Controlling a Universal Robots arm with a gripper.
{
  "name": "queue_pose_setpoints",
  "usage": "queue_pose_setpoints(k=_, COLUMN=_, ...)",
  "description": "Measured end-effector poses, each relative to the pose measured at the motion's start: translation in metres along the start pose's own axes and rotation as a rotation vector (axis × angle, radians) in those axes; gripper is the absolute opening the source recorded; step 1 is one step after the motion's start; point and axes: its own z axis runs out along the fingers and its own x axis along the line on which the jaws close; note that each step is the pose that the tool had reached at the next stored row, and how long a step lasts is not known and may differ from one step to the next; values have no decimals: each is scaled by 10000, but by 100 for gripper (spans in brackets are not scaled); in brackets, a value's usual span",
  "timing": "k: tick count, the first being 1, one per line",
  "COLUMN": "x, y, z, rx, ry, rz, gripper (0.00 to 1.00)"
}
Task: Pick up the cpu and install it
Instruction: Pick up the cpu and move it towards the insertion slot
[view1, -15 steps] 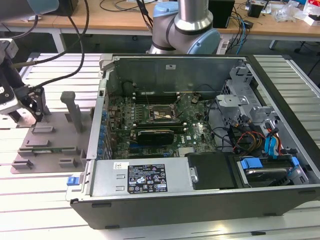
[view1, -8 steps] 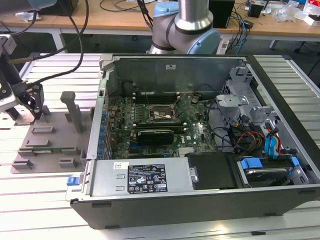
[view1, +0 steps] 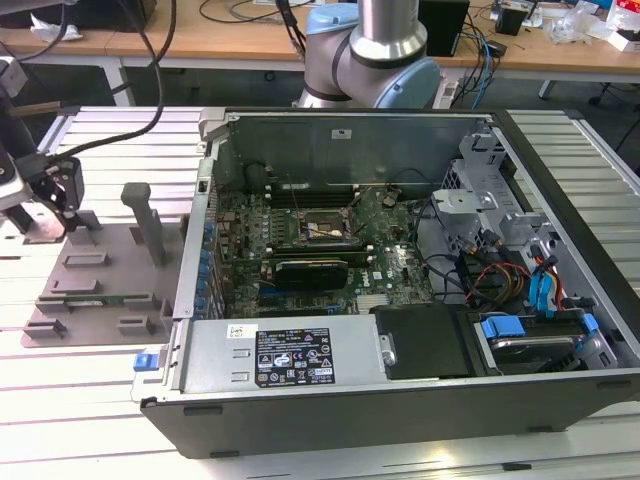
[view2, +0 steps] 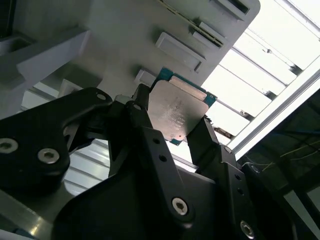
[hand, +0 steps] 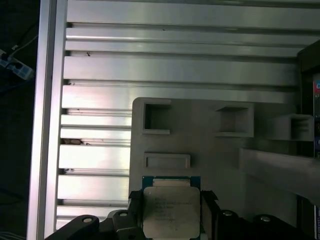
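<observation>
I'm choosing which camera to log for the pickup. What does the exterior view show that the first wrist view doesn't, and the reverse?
Exterior view: the open computer case with its green board. First wrist view: the chip up close, gripped by the tool. Both: the tool, the grey plate under it and the slatted metal table.

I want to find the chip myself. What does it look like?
On the exterior view's left, beside the open computer case, lies a grey fixture plate. There the gripper pinches the cpu: a flat silvery square, green-rimmed, unlike the plain grey blocks nearby.
</observation>
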Motion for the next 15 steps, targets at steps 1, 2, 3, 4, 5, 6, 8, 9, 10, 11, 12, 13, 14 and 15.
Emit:
queue_pose_setpoints(k=1, x=0, y=1, z=-10, rx=0, ry=0, rz=0, gripper=55)
queue_pose_setpoints(k=2, x=0, y=1, z=-27, rx=0, ry=0, rz=0, gripper=55)
queue_pose_setpoints(k=3, x=0, y=2, z=-42, rx=0, ry=0, rz=0, gripper=55)
queue_pose_setpoints(k=4, x=0, y=3, z=-56, rx=0, ry=1, rz=0, gripper=55)
queue_pose_setpoints(k=5, x=0, y=4, z=-67, rx=0, ry=0, rz=0, gripper=55)
queue_pose_setpoints(k=6, x=-1, y=5, z=-88, rx=0, ry=0, rz=0, gripper=55)
queue_pose_setpoints(k=8, x=-1, y=8, z=-136, rx=0, ry=0, rz=0, gripper=55)
queue_pose_setpoints(k=9, x=-1, y=8, z=-153, rx=0, ry=1, rz=0, gripper=55)
queue_pose_setpoints(k=10, x=-1, y=9, z=-164, rx=0, ry=0, rz=0, gripper=55)
queue_pose_setpoints(k=11, x=-2, y=10, z=-189, rx=0, ry=-1, rz=0, gripper=55)
queue_pose_setpoints(k=12, x=-2, y=11, z=-200, rx=0, ry=0, rz=0, gripper=55)
queue_pose_setpoints(k=13, x=-2, y=12, z=-216, rx=0, ry=0, rz=0, gripper=55)
queue_pose_setpoints(k=14, x=-2, y=13, z=-232, rx=0, ry=0, rz=0, gripper=55)
queue_pose_setpoints(k=15, x=-2, y=14, z=-246, rx=0, ry=0, rz=0, gripper=55)
